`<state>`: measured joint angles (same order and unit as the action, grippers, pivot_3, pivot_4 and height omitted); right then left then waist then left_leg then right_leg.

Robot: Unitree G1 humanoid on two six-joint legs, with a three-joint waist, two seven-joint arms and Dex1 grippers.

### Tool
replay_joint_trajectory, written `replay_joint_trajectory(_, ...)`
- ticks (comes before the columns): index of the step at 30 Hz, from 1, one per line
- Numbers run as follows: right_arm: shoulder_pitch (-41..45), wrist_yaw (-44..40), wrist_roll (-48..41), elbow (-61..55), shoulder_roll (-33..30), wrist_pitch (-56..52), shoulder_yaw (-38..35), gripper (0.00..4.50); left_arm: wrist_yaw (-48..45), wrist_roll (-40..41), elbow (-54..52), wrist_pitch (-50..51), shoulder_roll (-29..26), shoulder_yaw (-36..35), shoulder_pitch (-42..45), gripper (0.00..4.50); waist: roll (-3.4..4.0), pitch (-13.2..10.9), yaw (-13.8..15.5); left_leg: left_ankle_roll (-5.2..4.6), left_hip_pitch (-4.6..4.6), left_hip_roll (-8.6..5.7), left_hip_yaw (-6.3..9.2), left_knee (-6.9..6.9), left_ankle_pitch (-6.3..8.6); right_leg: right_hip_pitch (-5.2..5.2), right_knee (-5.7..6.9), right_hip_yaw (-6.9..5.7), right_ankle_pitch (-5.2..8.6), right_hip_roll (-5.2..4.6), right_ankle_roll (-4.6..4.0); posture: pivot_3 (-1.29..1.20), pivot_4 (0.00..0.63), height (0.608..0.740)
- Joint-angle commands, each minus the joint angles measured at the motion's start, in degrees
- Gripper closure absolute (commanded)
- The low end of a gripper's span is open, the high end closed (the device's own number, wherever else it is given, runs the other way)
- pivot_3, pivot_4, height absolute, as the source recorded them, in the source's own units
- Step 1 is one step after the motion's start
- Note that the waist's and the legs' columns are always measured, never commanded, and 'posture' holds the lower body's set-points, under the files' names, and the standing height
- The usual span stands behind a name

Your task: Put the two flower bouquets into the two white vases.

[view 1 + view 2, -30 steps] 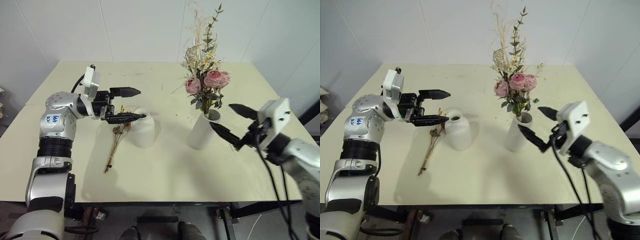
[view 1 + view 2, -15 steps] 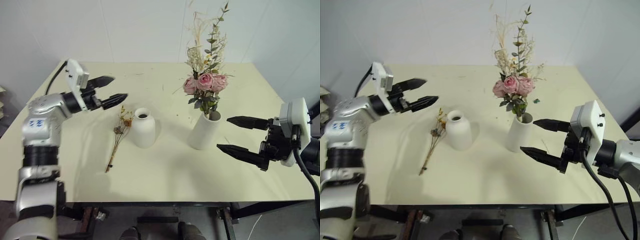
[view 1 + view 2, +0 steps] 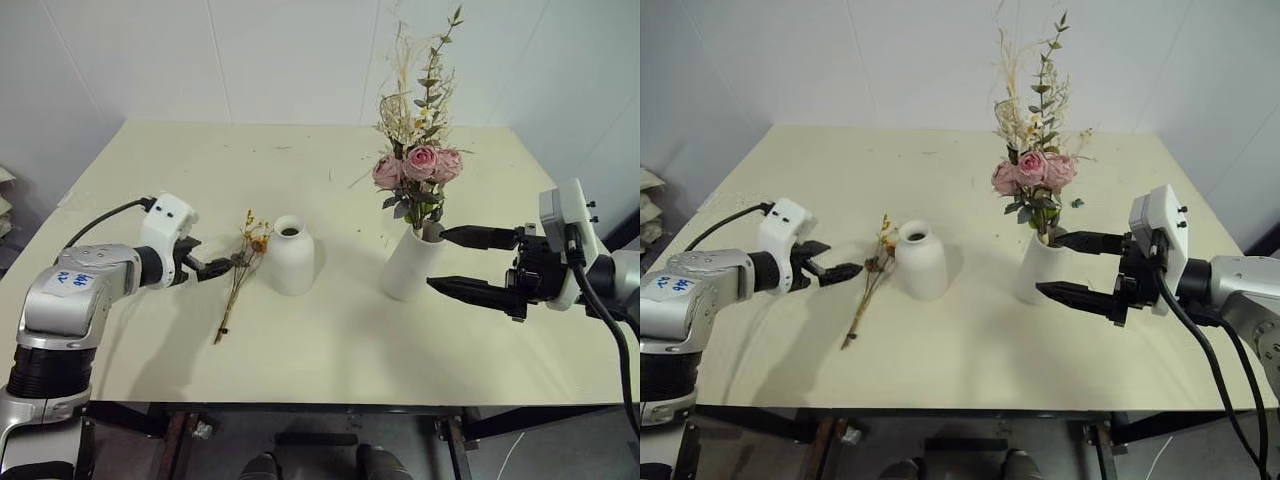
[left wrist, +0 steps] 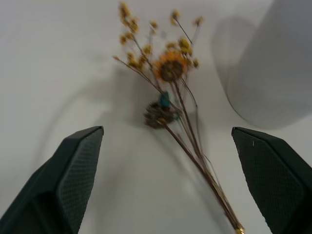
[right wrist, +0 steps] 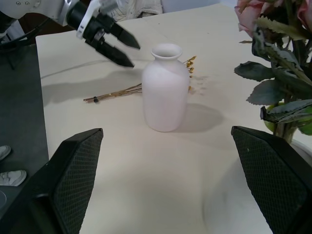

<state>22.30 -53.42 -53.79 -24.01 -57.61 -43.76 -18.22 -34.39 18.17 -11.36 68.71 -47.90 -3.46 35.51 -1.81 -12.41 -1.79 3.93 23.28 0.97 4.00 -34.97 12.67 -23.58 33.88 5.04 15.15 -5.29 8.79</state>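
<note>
Bench (image 3: 330,340): pale cream top carrying every item, white walls behind it.
Left gripper (image 3: 214,268): low over the bench on the robot's left, its black fingers (image 4: 73,170) spread wide and holding nothing, tips just beside the flower end of the thin bouquet.
Thin bouquet (image 3: 238,280): small yellow-orange dried flowers on brown stems, lying flat on the bench with the stem ends toward the near edge and the flower heads just beside the short vase, on its left.
Short vase (image 3: 291,256): rounded matte white bottle with a narrow neck, upright near the bench's middle, mouth open and empty as far as the right wrist view shows.
Right gripper (image 3: 460,262): on the robot's right, pointing roughly level toward the tall vase, fingers (image 5: 75,180) parted wide with nothing between them; the upper tip is close to the vase's rim, contact cannot be told.
Tall vase (image 3: 409,265): plain white cylinder standing right of the short vase and apart from it.
Large bouquet (image 3: 420,165): pink roses, green leaves and pale dried grasses, standing upright in the tall vase and rising well above it.
</note>
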Motion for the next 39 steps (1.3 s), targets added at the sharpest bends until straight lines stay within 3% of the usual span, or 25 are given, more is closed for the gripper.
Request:
replay_joint_trajectory(1,0.9,-0.8,0.8,0.0,-0.5,0.9,-0.6,0.04,0.4,1.0,-4.3,7.2,-2.2,2.3,1.3,0.0,0.0,0.0,-0.2,-0.01,-0.01,0.0,0.0,0.0,0.01,0.0,0.0,0.01,0.0,0.0,0.0,0.0,0.15,0.74)
replay_joint_trajectory(8,0.6,0.0,1.1,-0.5,0.0,0.5,-0.9,0.04,1.8,1.0,-4.6,14.1,-2.3,6.0,2.9,0.0,-0.01,0.0,0.0,-0.01,0.0,0.0,0.0,-0.03,0.02,0.0,0.0,0.01,0.03,-0.01,-0.06,0.0,0.15,0.74)
replay_joint_trajectory(15,-0.3,1.0,0.9,-1.4,0.2,0.3,-1.4,0.04,2.3,0.2,-2.4,12.4,-2.7,9.2,2.8,0.0,-0.01,0.0,0.0,-0.01,0.0,-0.01,0.0,-0.03,0.02,0.0,0.0,0.01,0.05,-0.01,-0.09,0.0,0.15,0.74)
replay_joint_trajectory(29,-0.9,2.3,0.7,-2.0,-0.3,0.1,-2.0,0.0,2.2,0.3,0.9,11.2,-1.5,12.2,2.1,4.32,0.0,0.0,0.1,-0.01,0.01,-0.01,0.0,-0.05,0.02,0.0,0.0,0.01,0.04,-0.02,-0.08,0.0,0.15,0.74)
replay_joint_trajectory(35,-1.4,2.6,0.8,-2.1,-0.4,0.1,-2.5,0.0,4.0,-0.9,3.0,8.8,-0.2,10.3,2.8,4.47,0.0,0.0,0.1,-0.01,0.0,-0.01,0.0,-0.08,0.02,0.02,0.01,0.01,0.05,-0.02,-0.09,0.0,0.15,0.74)
replay_joint_trajectory(39,-1.5,2.8,0.9,-2.2,-0.3,0.3,-2.5,0.0,6.2,-2.3,7.1,-0.1,2.2,5.9,4.3,4.47,0.0,0.0,0.2,-0.02,-0.03,-0.01,0.0,-0.12,-0.01,0.06,0.02,0.01,0.08,-0.02,-0.16,0.0,0.15,0.74)
